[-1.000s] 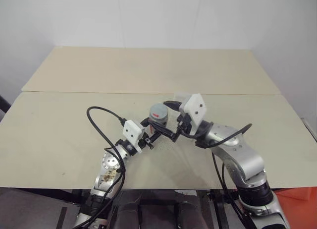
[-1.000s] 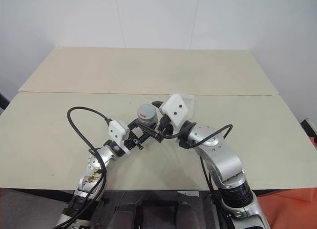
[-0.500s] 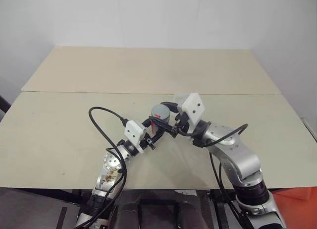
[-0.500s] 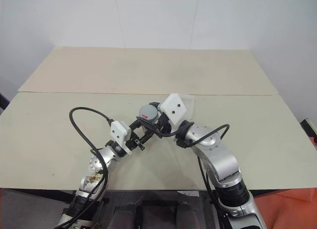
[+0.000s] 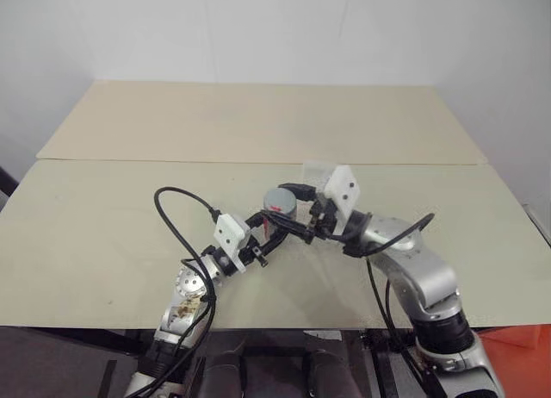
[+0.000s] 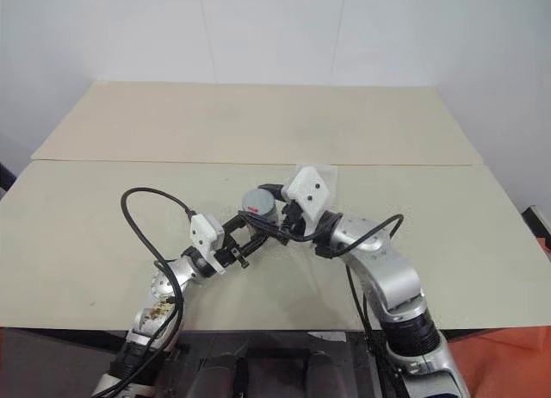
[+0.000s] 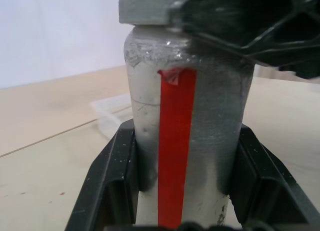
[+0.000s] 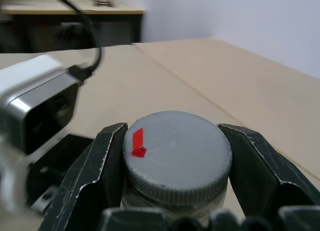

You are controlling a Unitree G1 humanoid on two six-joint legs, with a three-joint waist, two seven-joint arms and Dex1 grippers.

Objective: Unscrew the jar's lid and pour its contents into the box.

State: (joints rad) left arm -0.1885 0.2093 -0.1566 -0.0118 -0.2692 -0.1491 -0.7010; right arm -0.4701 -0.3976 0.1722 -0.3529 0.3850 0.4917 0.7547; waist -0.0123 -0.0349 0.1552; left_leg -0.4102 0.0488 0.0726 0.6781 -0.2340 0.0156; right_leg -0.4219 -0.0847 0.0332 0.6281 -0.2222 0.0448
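While clamped: left fingers (image 7: 125, 176) on jar (image 7: 185, 141), right fingers (image 8: 107, 161) on lid (image 8: 177, 153).

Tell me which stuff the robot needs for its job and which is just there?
Needed: the jar, held by the left claw; the lid, squeezed by the right claw; the box.
Just there: the table; a black cable.

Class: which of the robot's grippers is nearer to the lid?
The right. The right gripper is shut on the lid itself, while the left gripper grips the jar body below it.
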